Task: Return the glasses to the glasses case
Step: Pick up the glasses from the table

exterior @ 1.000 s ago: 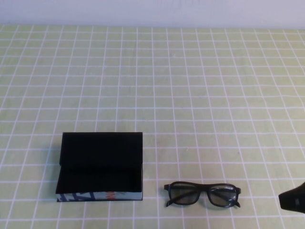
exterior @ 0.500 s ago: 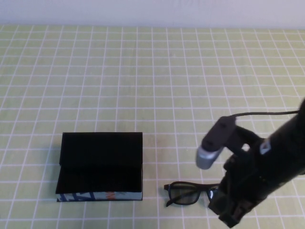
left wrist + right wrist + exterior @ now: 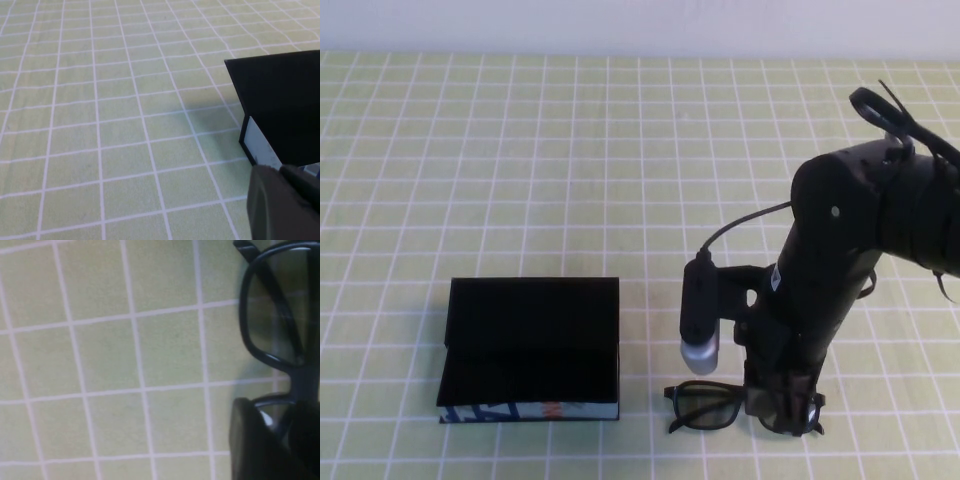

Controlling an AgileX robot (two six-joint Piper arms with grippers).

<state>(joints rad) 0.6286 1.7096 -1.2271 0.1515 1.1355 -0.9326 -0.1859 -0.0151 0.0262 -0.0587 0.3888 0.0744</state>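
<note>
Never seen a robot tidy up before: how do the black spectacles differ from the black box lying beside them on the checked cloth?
The black thick-framed glasses are narrower and see-through at the lenses; the black hinged glasses case is wider and solid. The glasses are all black; the case has a pale printed front edge. The right gripper is over the glasses; the case lies open, untouched. Both rest on the cloth.

I see the black thick-framed glasses (image 3: 280, 330) lying on the green-checked desk (image 3: 110, 365), my right gripper (image 3: 270, 440) above their frame.
</note>
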